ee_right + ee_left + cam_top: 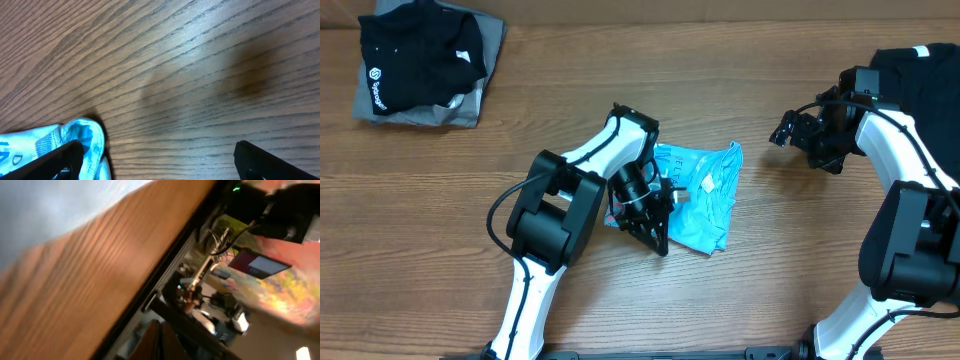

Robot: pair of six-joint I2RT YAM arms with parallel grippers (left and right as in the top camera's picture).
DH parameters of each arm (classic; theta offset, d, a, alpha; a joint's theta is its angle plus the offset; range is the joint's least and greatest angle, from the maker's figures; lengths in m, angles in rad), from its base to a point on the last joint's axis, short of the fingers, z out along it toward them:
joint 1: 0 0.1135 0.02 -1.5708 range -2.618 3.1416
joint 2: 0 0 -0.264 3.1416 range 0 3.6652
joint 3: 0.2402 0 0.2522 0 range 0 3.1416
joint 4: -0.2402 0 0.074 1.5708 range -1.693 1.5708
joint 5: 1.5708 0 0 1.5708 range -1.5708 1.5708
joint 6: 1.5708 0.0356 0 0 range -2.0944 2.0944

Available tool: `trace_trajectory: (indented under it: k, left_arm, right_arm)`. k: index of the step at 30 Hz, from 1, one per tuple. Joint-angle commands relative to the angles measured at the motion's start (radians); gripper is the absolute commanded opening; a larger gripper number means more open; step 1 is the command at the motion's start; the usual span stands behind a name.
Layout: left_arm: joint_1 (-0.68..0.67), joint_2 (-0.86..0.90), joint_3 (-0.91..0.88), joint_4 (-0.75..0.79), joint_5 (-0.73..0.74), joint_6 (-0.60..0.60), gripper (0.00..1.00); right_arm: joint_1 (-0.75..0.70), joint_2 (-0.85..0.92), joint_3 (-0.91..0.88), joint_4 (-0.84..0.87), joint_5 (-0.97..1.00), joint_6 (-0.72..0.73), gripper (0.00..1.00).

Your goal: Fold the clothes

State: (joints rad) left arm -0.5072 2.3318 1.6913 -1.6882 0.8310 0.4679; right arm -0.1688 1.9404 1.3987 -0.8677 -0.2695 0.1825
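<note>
From here I see the light blue T-shirt lying bunched in the middle of the table, not yet squared into any fold. It is crumpled with a sleeve or hem poking toward the far right. My left gripper is raised at the shirt's left edge, where I would want it for taking a corner or pinning the cloth. The left wrist view is blurred and shows only tilted wood, some pale blue cloth and the room beyond, so I cannot tell whether that gripper is released or clenched. My right gripper hangs over bare wood just right of the shirt and a little farther back. Its fingers are spread wide with nothing between them, and a blue edge of the shirt shows beside the left finger. I judge it is placed to reach the free right side next. A black T-shirt rests on a grey garment at the far left, well apart, and a dark cloth lies at the far right behind the right arm.
</note>
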Motion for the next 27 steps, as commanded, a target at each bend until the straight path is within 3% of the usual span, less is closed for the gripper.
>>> trace_trajectory:
  k: [1,3,5,7,10,15,22,27]
  left_arm:
    - [0.023,-0.043,0.119,-0.002,0.038,0.138,0.04]
    - [0.051,-0.057,0.201,0.003,-0.019,0.106,0.04]
    - [0.084,-0.057,0.257,0.069,-0.158,-0.071,0.04]
    - [0.127,-0.056,0.266,0.211,-0.452,-0.403,0.04]
    - [0.159,-0.055,0.246,0.298,-0.606,-0.580,0.06]
    - [0.178,-0.054,0.168,0.389,-0.601,-0.607,0.05]
    - [0.145,-0.054,0.077,0.407,-0.388,-0.547,0.04]
    - [0.133,-0.055,0.080,0.409,-0.415,-0.549,0.04]
  right_arm:
    - [0.000,-0.012,-0.005,-0.001,0.006,0.001,1.00]
    - [0.000,-0.012,-0.005,-0.006,0.006,0.001,1.00]
    - [0.000,-0.012,-0.005,-0.009,0.006,0.001,1.00]
    - [0.000,-0.012,-0.005,-0.008,0.006,0.001,1.00]
    - [0.000,-0.012,-0.005,-0.008,0.006,0.001,1.00]
    - [0.000,-0.012,-0.005,-0.008,0.006,0.001,1.00]
    - [0.000,-0.012,-0.005,0.004,0.006,0.001,1.00]
    - [0.000,-0.012,-0.005,0.003,0.006,0.001,1.00]
